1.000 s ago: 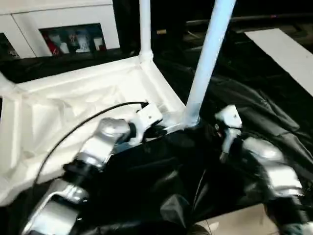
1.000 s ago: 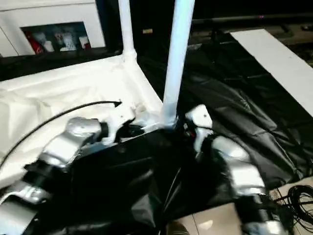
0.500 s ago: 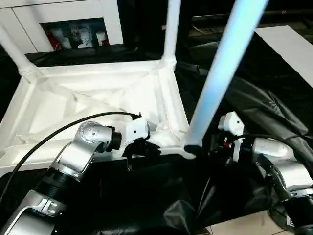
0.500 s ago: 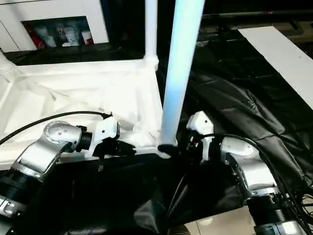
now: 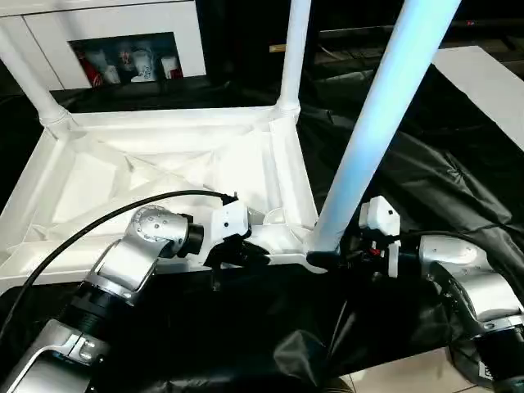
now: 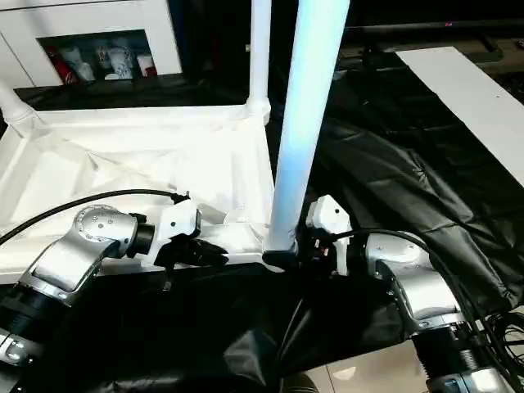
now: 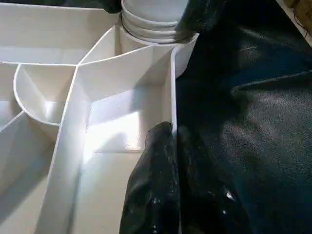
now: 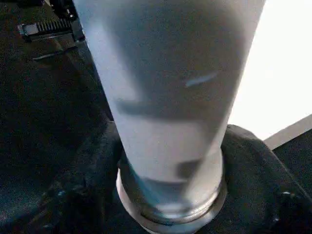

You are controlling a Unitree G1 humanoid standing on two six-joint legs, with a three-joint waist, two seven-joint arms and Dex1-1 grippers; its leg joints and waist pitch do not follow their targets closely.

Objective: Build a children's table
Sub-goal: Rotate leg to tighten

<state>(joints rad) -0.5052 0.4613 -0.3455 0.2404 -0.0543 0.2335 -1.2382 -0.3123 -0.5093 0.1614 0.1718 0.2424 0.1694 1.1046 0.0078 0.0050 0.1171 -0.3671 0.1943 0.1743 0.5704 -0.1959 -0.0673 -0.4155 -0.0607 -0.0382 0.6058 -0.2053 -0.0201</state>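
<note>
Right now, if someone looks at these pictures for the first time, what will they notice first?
First, the tall white leg standing in the tabletop's near corner socket, with the right gripper clasping its base. Next, the left gripper shut on the upturned tabletop's near rim, beside that corner. Two more legs rise at the far corners.

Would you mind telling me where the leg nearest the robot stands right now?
In the left eye view, the nearest leg stands in the tabletop's near right corner socket, between the left pincer and the right pincer, which closes around its base.
</note>
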